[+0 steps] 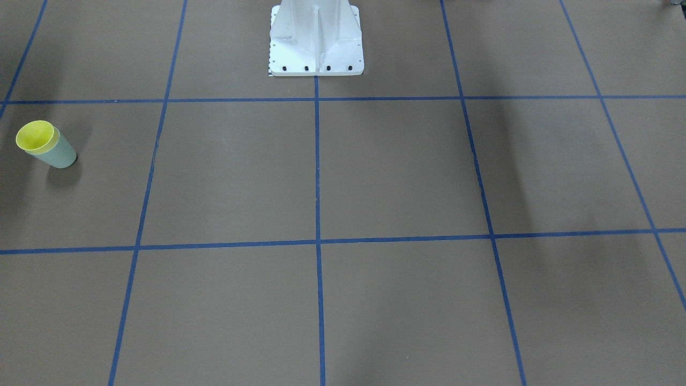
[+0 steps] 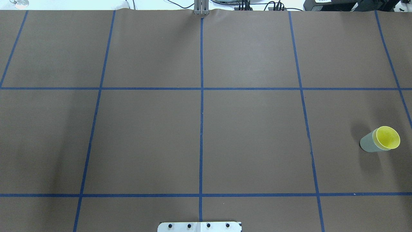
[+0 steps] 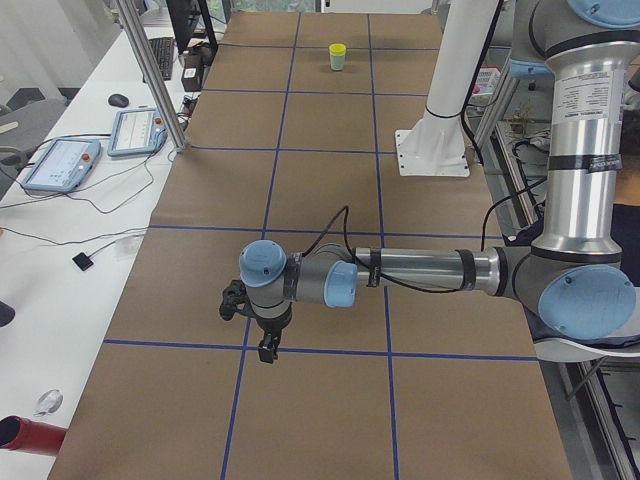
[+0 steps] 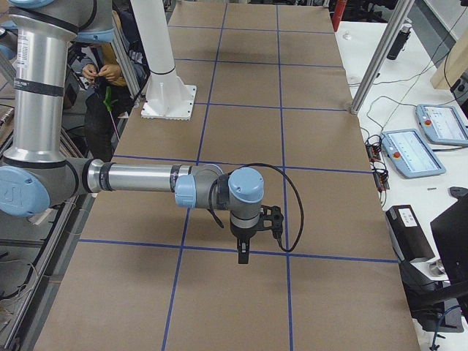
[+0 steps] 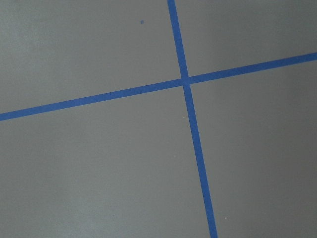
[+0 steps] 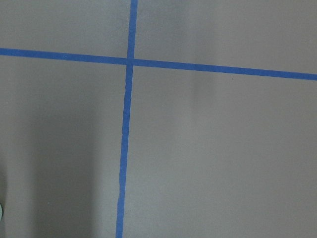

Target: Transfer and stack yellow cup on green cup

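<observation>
The yellow cup [image 1: 35, 135] sits nested inside the green cup [image 1: 58, 153], and only its rim and inside show. The pair stands upright on the brown table at the robot's right end. They also show in the overhead view, yellow [image 2: 388, 137] in green [image 2: 368, 144], and far off in the exterior left view [image 3: 338, 55]. My left gripper [image 3: 262, 350] hangs over a blue tape line at the table's left end, far from the cups. My right gripper [image 4: 243, 256] hangs over the table at the right end. Both show only in side views, so I cannot tell if they are open or shut.
The robot's white pedestal [image 1: 316, 37] stands at the table's robot-side edge. Blue tape lines [image 2: 201, 106] divide the brown table into squares. Tablets and cables lie on the white bench [image 3: 60, 165] beyond the table's far edge. Both wrist views show table and tape, and the right one also a sliver of the green cup.
</observation>
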Controlling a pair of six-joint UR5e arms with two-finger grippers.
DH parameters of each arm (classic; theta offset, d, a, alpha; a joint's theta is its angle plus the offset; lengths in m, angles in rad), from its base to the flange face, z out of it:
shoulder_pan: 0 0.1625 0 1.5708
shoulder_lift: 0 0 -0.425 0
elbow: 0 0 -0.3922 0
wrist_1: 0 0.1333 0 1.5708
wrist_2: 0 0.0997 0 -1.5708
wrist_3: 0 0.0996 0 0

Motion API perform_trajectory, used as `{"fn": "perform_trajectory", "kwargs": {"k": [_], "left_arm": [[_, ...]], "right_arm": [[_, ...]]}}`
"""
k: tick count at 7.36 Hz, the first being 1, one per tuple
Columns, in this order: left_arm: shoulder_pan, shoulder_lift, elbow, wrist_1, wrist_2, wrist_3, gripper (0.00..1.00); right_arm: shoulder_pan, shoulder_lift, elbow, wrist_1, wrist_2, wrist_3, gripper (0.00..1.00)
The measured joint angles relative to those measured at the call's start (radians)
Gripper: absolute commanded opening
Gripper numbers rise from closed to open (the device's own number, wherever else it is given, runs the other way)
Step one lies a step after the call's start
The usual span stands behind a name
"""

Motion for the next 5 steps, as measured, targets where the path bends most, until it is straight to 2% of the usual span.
{"fn": "perform_trajectory", "kwargs": {"k": [5], "left_arm": [[-0.038,0.009,-0.031,0.001,0.012,0.010,1.00]], "right_arm": [[0.000,-0.002,0.003,0.001,0.001,-0.003,1.00]]}}
